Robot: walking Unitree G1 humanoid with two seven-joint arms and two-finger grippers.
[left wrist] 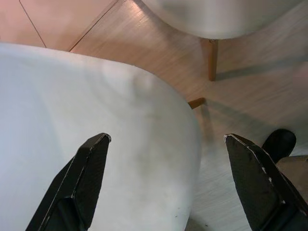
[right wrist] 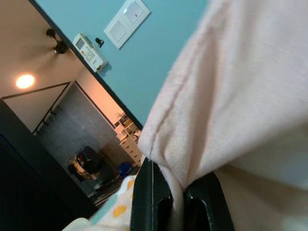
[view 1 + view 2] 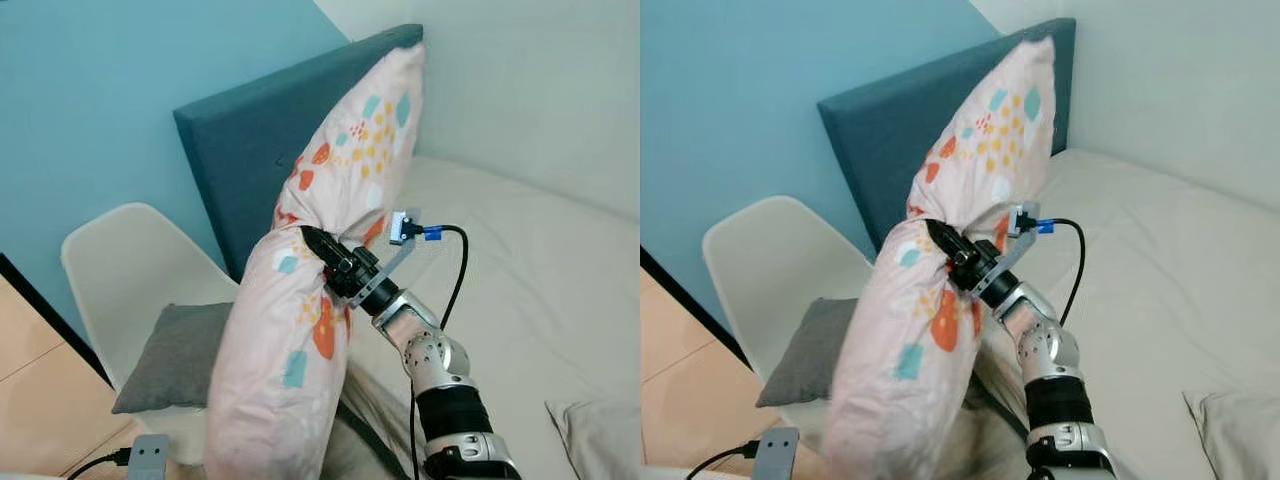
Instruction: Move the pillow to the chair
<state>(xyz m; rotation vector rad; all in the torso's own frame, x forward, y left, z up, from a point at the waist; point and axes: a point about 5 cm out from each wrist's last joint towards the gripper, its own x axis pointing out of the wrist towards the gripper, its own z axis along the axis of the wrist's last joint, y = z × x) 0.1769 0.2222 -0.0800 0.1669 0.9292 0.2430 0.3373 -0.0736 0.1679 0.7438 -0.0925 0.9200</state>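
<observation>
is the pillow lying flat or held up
Held up: the right claw pinches the pillow mid-length, so it stands folded beside the chair.

The pillow [image 3: 300,300] is long and pale pink with orange, teal and yellow spots. It hangs upright, pinched at its middle in my right hand [image 3: 312,241], its top against the teal headboard. Just beside it stands the white chair [image 3: 125,265], a grey cushion on its seat.

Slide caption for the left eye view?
Right gripper pinching the pink patterned pillow aloft beside the white plastic chair holding a grey cushion.
</observation>
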